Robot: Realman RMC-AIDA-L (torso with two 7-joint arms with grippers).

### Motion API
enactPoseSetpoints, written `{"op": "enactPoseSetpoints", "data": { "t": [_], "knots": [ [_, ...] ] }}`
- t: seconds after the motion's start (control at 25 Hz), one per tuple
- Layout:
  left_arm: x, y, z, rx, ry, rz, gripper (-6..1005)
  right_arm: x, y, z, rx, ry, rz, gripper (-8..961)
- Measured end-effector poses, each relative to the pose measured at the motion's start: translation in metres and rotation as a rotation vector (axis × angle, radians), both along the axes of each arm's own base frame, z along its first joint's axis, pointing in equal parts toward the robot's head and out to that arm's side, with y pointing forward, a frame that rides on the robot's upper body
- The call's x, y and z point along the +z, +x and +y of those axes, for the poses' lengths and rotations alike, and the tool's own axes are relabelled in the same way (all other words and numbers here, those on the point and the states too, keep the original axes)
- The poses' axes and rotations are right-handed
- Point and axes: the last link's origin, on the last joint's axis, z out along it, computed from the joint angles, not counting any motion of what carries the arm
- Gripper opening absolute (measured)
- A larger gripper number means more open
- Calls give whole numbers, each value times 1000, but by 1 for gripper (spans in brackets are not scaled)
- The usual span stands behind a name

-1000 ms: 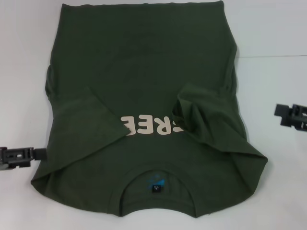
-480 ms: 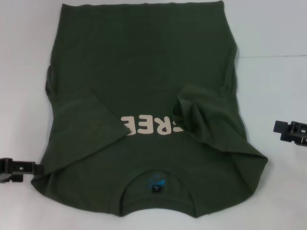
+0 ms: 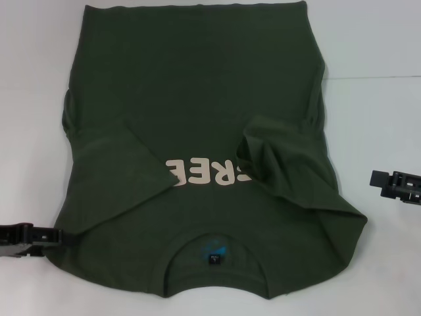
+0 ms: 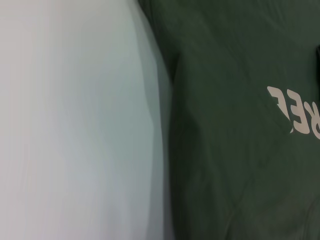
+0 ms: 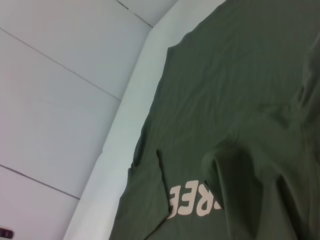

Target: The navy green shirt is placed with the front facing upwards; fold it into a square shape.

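Observation:
The navy green shirt (image 3: pixel 197 99) lies front up on the white table (image 3: pixel 375 79), collar (image 3: pixel 214 237) nearest me, with its neck label (image 3: pixel 214 258) showing. Both sleeves are folded inward: one (image 3: pixel 112 164) lies flat and the other (image 3: pixel 283 161) is bunched over the end of the cream lettering (image 3: pixel 207 172). My left gripper (image 3: pixel 52 235) is low at the shirt's left shoulder edge, its tip at the cloth. My right gripper (image 3: pixel 378 179) hovers off the right shoulder, apart from the cloth. The left wrist view shows the shirt (image 4: pixel 235 150) edge; the right wrist view shows the shirt (image 5: pixel 240 100) from the side.
Bare white table (image 4: pixel 75 125) borders the shirt on both sides. In the right wrist view a white panelled wall (image 5: pixel 50 100) rises beyond the table's far edge (image 5: pixel 120 135).
Both grippers have moved lower, alongside the shirt's shoulders. The left one now reaches the shoulder edge. The shirt has not moved.

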Motion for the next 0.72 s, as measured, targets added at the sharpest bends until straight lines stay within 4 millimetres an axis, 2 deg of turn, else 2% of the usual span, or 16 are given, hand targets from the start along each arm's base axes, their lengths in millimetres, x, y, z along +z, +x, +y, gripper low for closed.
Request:
{"op": "enactPoseSetpoints", "data": {
  "t": [0.72],
  "knots": [
    [-11,3,4,-1,-17,-15,826,-5,0,-2,8,-6,4,923]
  ]
}}
